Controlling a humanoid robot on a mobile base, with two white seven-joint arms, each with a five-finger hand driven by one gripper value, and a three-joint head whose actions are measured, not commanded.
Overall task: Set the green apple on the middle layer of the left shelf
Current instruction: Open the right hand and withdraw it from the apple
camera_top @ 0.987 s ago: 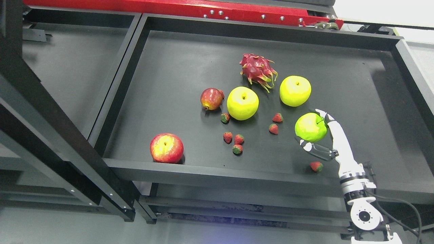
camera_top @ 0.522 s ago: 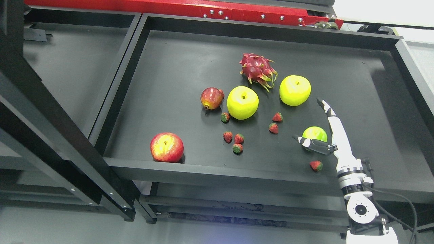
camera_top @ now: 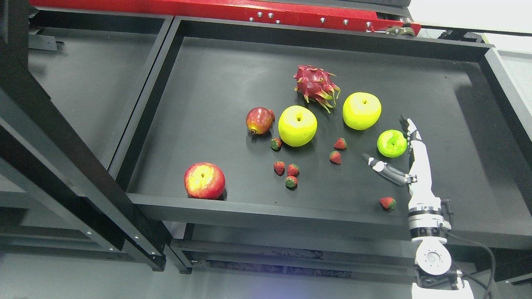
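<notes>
A small green apple [camera_top: 391,143] lies on the black shelf tray [camera_top: 266,209], right of the middle. My right hand [camera_top: 385,140] comes up from the lower right and stands open beside it. The white fingers [camera_top: 411,129] rise along the apple's right side, and the dark thumb [camera_top: 380,167] points left below it. The thumb is apart from the apple; I cannot tell whether the fingers touch it. The left arm is out of view.
Two larger yellow-green apples [camera_top: 297,125] [camera_top: 361,110], a dragon fruit [camera_top: 316,86], a pomegranate [camera_top: 259,121], a red apple [camera_top: 204,180] and several strawberries, one [camera_top: 387,203] near my wrist, share the tray. Another black shelf [camera_top: 83,83] lies left, behind a diagonal post [camera_top: 62,158].
One second ago my right hand was shut on the green apple. It has opened; the apple now rests on the tray, and the arm has shifted slightly.
</notes>
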